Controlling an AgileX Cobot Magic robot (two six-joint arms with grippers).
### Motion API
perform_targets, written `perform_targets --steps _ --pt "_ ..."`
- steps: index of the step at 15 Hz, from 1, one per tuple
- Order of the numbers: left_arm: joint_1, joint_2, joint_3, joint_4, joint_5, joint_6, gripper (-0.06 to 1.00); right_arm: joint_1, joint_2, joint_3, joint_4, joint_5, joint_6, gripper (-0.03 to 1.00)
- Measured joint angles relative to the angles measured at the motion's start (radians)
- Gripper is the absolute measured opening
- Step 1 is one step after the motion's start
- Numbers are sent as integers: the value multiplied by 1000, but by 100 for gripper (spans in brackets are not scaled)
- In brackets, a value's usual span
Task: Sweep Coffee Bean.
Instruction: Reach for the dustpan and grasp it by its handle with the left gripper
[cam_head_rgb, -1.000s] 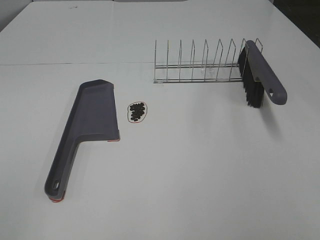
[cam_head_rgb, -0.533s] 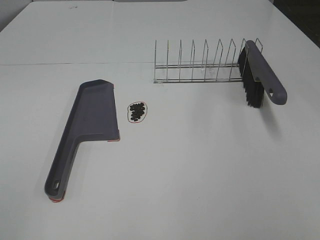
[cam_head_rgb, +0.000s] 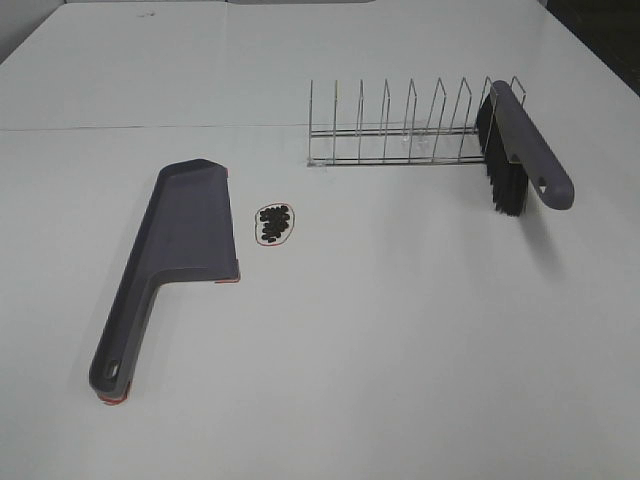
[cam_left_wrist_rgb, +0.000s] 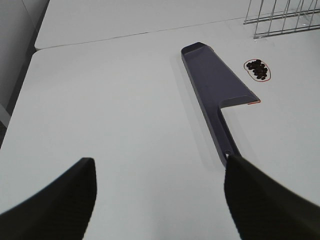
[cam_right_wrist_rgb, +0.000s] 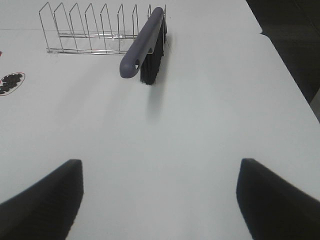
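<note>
The coffee bean pile lies on the white tabletop, ringed by a thin red string loop. It sits just right of the grey dustpan and near-left of the wire rack, whose right end carries the brush. The left gripper and the right gripper each gape wide, holding nothing.

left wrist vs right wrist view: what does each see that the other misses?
Left wrist only: the grey dustpan, lying flat, and the open left gripper. Right wrist only: the brush propped on the wire rack, and the open right gripper. Both: the coffee beans, part of that rack, the white table.
</note>
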Motion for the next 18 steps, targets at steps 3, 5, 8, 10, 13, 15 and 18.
perform_targets --steps 3,5,8,10,13,15,18 --pt "0 0 0 0 0 0 65 0 0 0 0 0 0 70" --pt "0 0 0 0 0 0 65 0 0 0 0 0 0 70" --pt "0 0 0 0 0 0 65 0 0 0 0 0 0 70" --pt "0 0 0 0 0 0 65 0 0 0 0 0 0 70" --pt "0 0 0 0 0 0 65 0 0 0 0 0 0 70" --pt "0 0 0 0 0 0 65 0 0 0 0 0 0 70" --pt "0 0 0 0 0 0 65 0 0 0 0 0 0 70"
